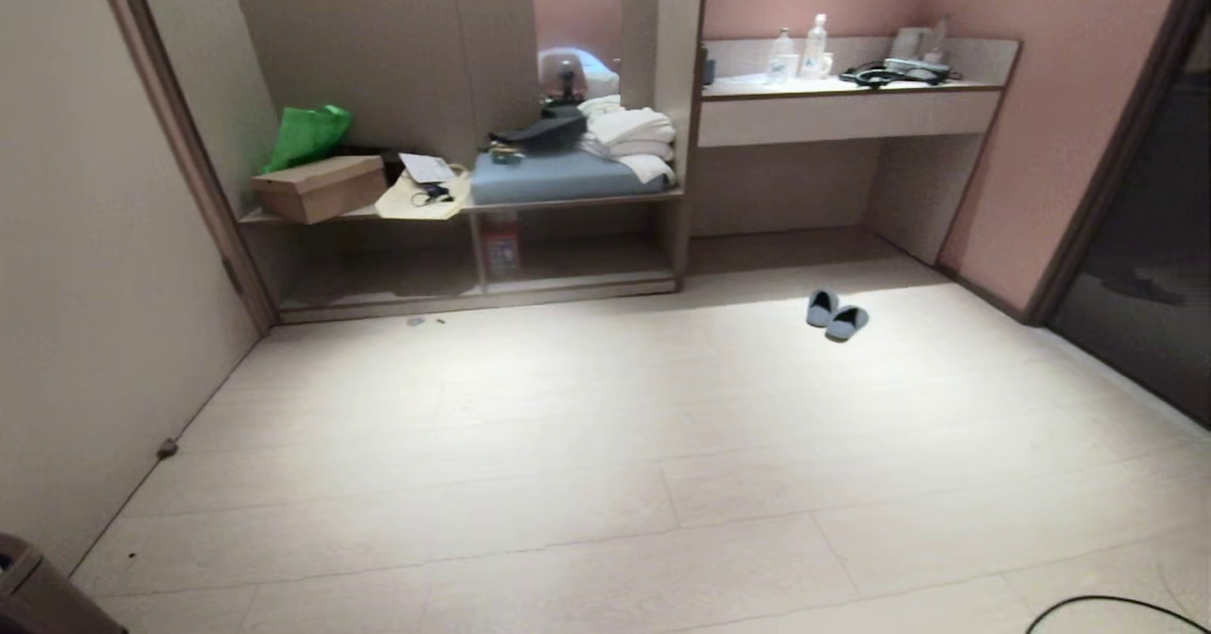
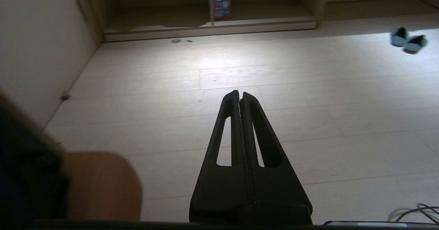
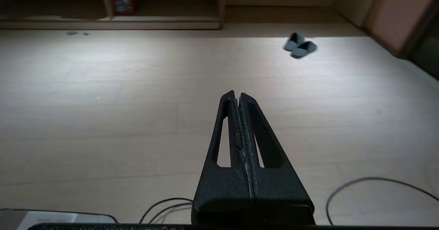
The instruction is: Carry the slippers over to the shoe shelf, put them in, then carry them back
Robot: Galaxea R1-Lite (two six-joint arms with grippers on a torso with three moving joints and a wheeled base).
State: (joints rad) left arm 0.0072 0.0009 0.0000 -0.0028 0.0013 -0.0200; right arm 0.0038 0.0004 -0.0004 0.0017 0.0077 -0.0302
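Observation:
Two light blue-grey slippers (image 1: 836,314) lie side by side on the pale floor, far ahead and to the right, in front of the recess under the desk counter. They also show as the slippers (image 2: 408,41) and the slippers (image 3: 299,46) in the wrist views. The shoe shelf (image 1: 568,284) stands at the back left, a long low beige unit with two floor-level compartments under a loaded top board. My left gripper (image 2: 239,93) and right gripper (image 3: 237,95) are both shut, hold nothing and hang over bare floor well short of the slippers. Neither arm shows in the head view.
On the shelf's top board lie a cardboard box (image 1: 320,187), a green bag (image 1: 307,134), a blue cushion (image 1: 558,176) and folded towels (image 1: 632,137). A red-blue carton (image 1: 502,244) stands by the divider. The desk counter (image 1: 851,95) holds bottles. Black cables (image 3: 370,185) lie near the base.

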